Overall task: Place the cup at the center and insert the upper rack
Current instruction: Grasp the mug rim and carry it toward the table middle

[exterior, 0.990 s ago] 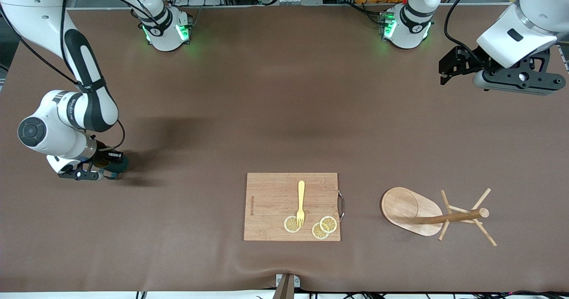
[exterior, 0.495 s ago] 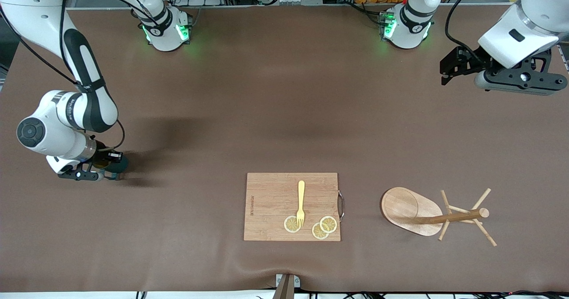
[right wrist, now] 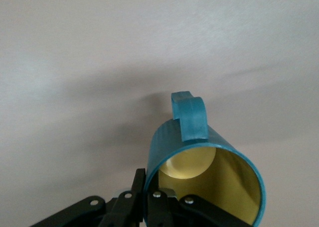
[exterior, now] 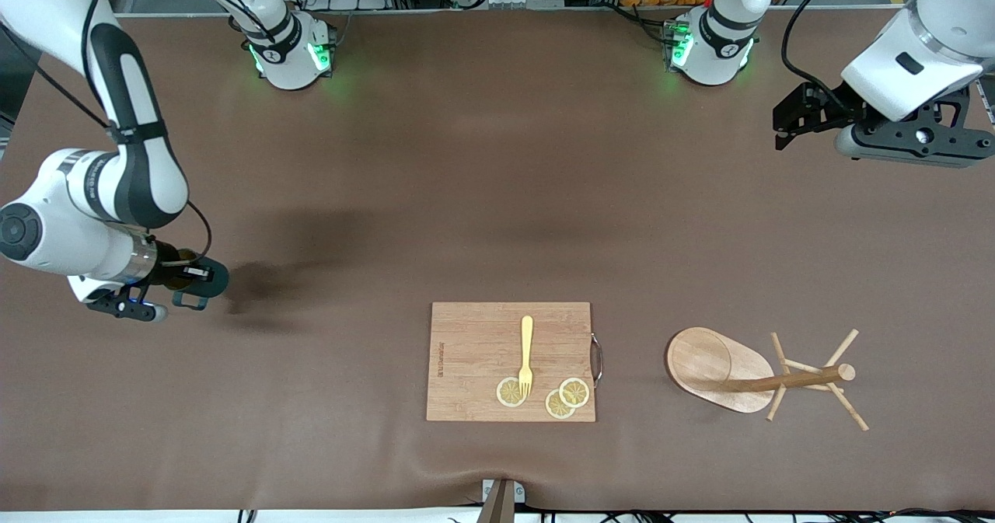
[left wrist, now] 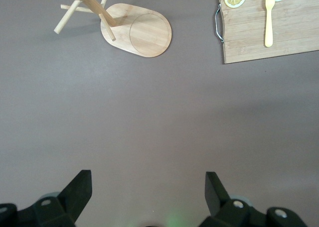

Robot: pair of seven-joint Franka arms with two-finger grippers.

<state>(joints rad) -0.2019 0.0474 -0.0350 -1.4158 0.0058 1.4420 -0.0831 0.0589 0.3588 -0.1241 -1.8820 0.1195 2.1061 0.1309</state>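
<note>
The cup (exterior: 204,277) is dark teal with a yellowish inside (right wrist: 219,179) and a loop handle (right wrist: 191,116). My right gripper (exterior: 180,276) is shut on its rim, one finger inside and one outside (right wrist: 152,181). It holds the cup just above the table at the right arm's end. The upper rack (exterior: 719,364), a wooden mug tree, stands upright at the left arm's end, pole and pegs (exterior: 816,379) up off the table; the left wrist view shows its oval base (left wrist: 137,35). My left gripper (exterior: 787,119) hangs open and waits high over the table (left wrist: 148,177).
A bamboo cutting board (exterior: 482,352) lies near the front edge, between the cup and the rack. On it are a yellow fork (exterior: 526,356) and three lemon slices (exterior: 574,392). Its metal handle (exterior: 596,358) faces the rack. Brown cloth covers the table (exterior: 497,196).
My right gripper has closed fully on the cup and raised it off the table; its handle now shows under the hand. The left arm has hardly moved.
</note>
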